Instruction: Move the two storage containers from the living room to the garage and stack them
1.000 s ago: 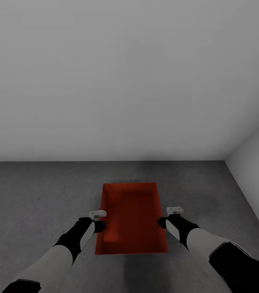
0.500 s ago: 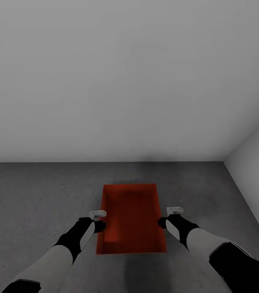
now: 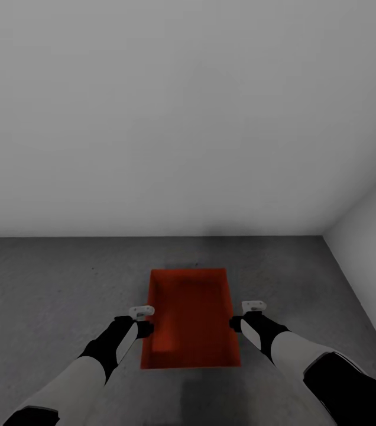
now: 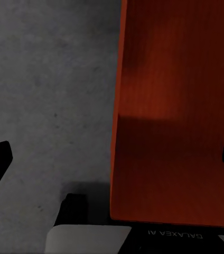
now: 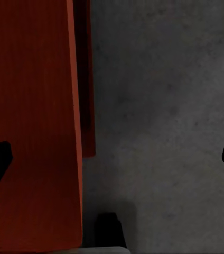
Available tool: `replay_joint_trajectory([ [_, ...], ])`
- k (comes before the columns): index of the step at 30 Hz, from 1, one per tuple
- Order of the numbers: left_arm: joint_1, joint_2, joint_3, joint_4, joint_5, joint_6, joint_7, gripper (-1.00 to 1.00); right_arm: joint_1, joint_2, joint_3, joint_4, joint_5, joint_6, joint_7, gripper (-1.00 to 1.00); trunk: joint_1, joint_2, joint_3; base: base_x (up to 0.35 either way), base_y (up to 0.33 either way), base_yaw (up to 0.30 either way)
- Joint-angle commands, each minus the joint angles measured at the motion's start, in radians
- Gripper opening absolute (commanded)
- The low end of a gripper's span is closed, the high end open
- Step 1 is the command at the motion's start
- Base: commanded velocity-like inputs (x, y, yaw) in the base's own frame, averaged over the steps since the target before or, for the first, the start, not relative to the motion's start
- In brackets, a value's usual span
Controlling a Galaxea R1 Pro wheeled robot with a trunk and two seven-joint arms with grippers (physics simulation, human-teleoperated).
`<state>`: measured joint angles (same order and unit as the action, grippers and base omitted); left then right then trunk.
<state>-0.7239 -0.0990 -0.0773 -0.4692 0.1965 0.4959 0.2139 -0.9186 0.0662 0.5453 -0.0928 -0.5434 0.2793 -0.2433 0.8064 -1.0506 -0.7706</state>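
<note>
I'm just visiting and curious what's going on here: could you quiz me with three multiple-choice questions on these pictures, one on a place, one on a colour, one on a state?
1. The container is: A on a sofa; B between the left gripper and right gripper; C on a shelf.
2. The floor is: A dark grey; B light wood; C green.
3. Both grippers are: A shut; B open; C holding a cup.

Key: B, one gripper at each long side; A, speckled grey concrete; B, the wrist views show fingers wide apart.
</note>
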Motion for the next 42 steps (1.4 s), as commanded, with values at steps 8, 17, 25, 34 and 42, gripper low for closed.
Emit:
replay_joint_trajectory([
  [8,0.000,0.001,-0.007,-0.002,0.011,0.004,0.009,1.00,0.000,0.000,0.008,-0.002,-0.008,0.006,-0.005,1.00,-0.027,0.049,0.021,0.000,0.000,0.000],
  [17,0.000,0.001,-0.007,-0.003,0.010,0.002,0.008,1.00,0.000,0.000,0.008,-0.002,-0.008,0.006,-0.005,1.00,-0.027,0.049,0.021,0.000,0.000,0.000],
  [25,0.000,0.001,-0.008,-0.002,0.011,0.002,0.007,1.00,0.000,0.000,0.008,-0.002,-0.008,0.006,-0.005,1.00,-0.027,0.049,0.021,-0.016,0.000,0.000],
  [34,0.000,0.001,-0.005,-0.003,0.011,0.006,0.002,1.00,0.000,0.000,0.008,-0.002,-0.008,0.006,-0.006,1.00,-0.027,0.049,0.021,-0.296,0.000,0.000],
  [42,0.000,0.001,-0.006,-0.002,0.011,0.004,0.004,1.00,0.000,0.000,0.008,-0.002,-0.008,-0.002,-0.007,1.00,-0.027,0.049,0.021,-0.344,0.000,0.000],
])
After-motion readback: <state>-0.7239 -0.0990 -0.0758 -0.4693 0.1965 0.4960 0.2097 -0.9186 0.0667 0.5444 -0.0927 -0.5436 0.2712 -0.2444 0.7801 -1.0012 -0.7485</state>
